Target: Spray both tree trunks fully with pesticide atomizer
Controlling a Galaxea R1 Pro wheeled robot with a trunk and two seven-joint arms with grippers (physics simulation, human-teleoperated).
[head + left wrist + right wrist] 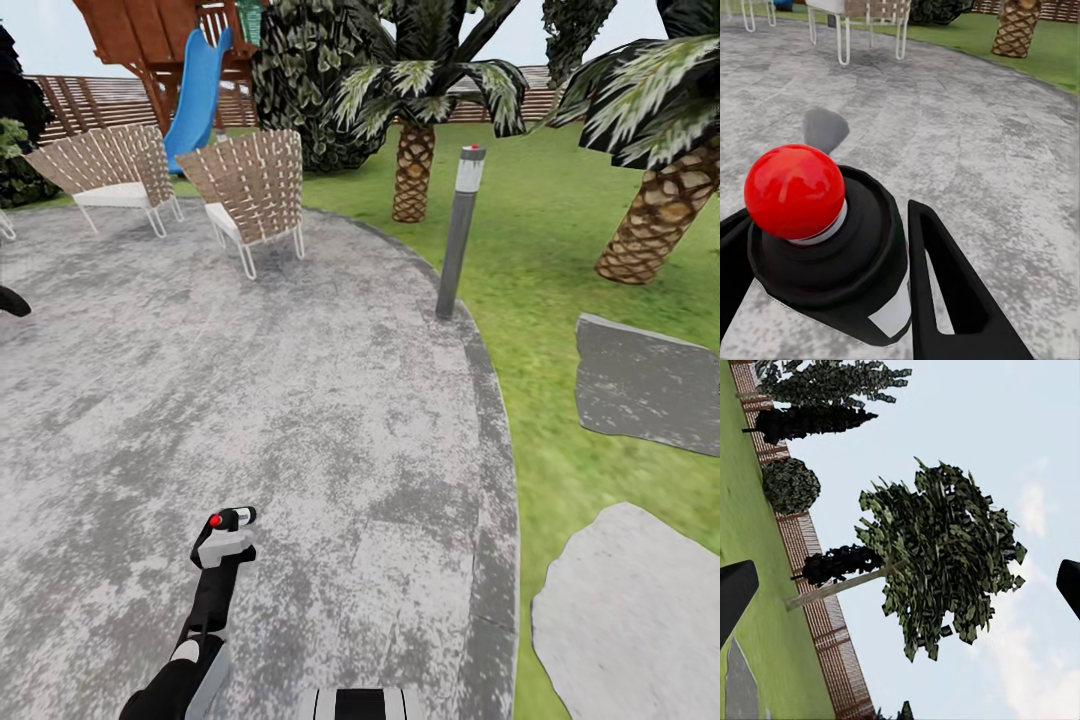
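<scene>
At the lower left of the head view, the left gripper (215, 560) held the slim black pesticide atomizer (222, 540) with its red nozzle, jaws closed on its body. It appeared light, rigid and smooth; mid-body grip suited. The right gripper (900, 585) stood wide, empty.

left tool (825, 262) closed on something, right tool (900, 585) apparently spread

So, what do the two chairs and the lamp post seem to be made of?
Chairs: backs look like tan woven straps, wicker-like, on thin white frames, probably painted metal. Lamp post: smooth matte grey shaft, likely metal, with a paler ribbed band near the top, perhaps glass or plastic.
</scene>
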